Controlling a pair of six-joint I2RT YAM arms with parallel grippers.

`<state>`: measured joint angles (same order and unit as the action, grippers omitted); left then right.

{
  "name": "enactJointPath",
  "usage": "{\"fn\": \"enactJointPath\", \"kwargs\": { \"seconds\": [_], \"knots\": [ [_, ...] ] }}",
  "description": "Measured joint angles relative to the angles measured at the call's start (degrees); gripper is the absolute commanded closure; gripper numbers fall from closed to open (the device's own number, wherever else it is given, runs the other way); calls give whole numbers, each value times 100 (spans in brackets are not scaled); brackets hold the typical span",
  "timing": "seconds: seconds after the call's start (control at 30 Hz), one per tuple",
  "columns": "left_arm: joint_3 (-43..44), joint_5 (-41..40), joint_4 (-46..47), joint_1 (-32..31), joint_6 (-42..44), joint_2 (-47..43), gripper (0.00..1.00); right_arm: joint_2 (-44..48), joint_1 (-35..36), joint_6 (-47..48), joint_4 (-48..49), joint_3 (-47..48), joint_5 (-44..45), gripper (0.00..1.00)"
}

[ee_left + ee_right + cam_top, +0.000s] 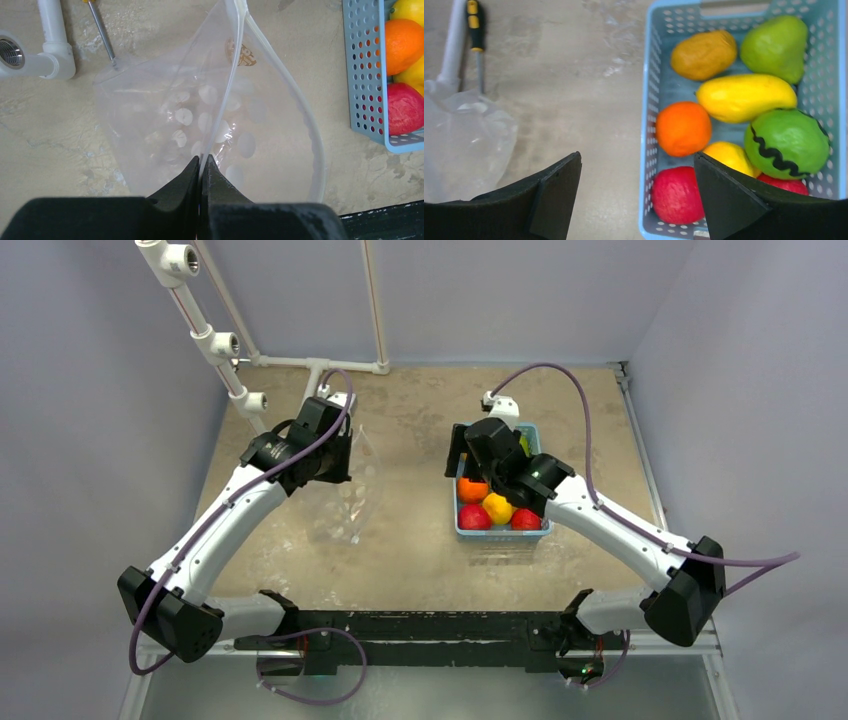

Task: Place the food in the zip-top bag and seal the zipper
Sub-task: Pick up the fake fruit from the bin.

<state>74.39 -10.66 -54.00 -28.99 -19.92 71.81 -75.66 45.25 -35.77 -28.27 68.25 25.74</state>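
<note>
The clear zip-top bag (345, 502) hangs from my left gripper left of centre with its mouth held agape. My left gripper (202, 161) is shut on one lip of the whitish zipper (234, 75); the other lip (305, 115) bows outward. The food sits in a light-blue basket (651, 75): an orange fruit (683, 128), a red one (676, 195), a long yellow one (744, 97), a dark-striped green one (786, 142) and others. Above the basket's left wall my right gripper (636, 156) stands open and holds nothing.
A white pipe frame (215, 340) runs along the back left. A screwdriver with a yellow and black handle (474, 25) lies just beyond the bag. The basket (500, 532) stands right of centre, with bare table between it and the bag.
</note>
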Motion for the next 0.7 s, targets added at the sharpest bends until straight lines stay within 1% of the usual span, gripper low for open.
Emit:
{"fn": "enactJointPath", "kwargs": {
  "seconds": [0.17, 0.3, 0.43, 0.7],
  "knots": [
    [-7, 59, 50, 0, 4, -2, 100, 0, -109, -649, -575, -116, 302, 10],
    [-63, 133, 105, 0, 15, -20, 100, 2, -188, -1182, -962, -122, 474, 1],
    [-186, 236, 151, 0, 61, -63, 100, 2, -319, -1714, -1346, -125, 654, 1],
    [-387, 450, 354, 0, 133, -140, 100, 225, -715, -2236, -1591, -363, 761, 1]
  ]
}}
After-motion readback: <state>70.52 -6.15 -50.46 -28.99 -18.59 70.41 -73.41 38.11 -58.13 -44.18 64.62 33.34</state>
